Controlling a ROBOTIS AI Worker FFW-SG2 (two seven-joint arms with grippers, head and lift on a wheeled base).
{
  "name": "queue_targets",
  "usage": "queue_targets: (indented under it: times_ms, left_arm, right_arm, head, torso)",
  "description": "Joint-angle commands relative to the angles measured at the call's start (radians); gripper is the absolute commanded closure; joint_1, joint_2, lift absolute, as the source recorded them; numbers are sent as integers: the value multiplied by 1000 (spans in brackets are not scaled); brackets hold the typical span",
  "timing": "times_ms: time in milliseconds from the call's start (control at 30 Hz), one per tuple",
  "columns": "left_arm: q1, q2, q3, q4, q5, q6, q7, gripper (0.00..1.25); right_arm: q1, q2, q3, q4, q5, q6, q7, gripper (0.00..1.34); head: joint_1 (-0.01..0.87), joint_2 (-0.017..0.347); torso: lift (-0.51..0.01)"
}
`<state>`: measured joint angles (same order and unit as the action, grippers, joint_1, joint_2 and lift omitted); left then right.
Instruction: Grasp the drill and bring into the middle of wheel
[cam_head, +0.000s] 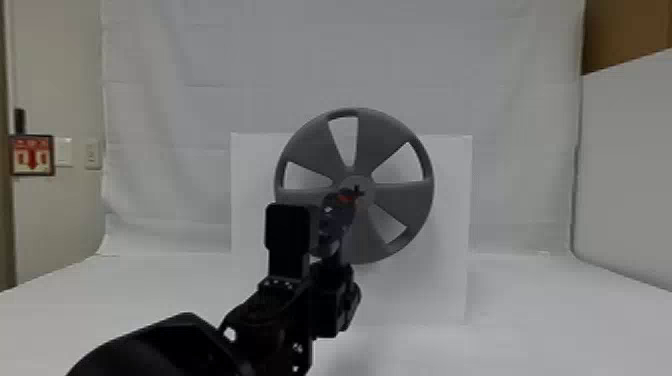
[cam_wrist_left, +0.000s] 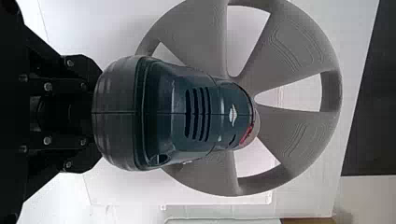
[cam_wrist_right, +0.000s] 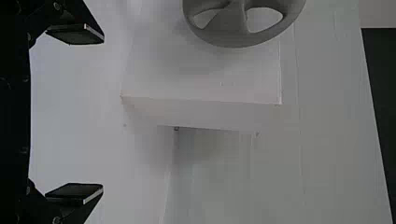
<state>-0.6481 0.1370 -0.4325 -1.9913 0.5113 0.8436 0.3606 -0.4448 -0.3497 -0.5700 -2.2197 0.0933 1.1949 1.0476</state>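
Observation:
In the head view my left gripper is in front of the grey wheel, with the drill rising from it. The drill's upper end overlaps the wheel's hub; whether they touch I cannot tell. Seen in the left wrist view, my left gripper is shut on the dark green drill, whose body hides the fingertips and covers part of the wheel. In the right wrist view my right gripper stands open, nothing between its fingers, with the wheel farther off.
A white box-like stand is behind the wheel, on a white-covered surface. White cloth hangs at the back. A grey-white panel borders the right side.

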Motion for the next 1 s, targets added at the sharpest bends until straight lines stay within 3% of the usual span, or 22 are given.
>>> queue_targets:
  times_ms: [0, 967]
  left_arm:
    - [-2, 0, -2, 8, -1, -1, -2, 1200]
    - [-10, -7, -11, 14, -1, -8, -28, 1200]
  right_arm:
    - [0, 0, 2, 0, 2, 0, 0, 173]
    - [0, 1, 6, 0, 8, 5, 0, 173]
  head:
    - [54, 31]
    - [54, 31]
  torso:
    - [-403]
    - [-403]
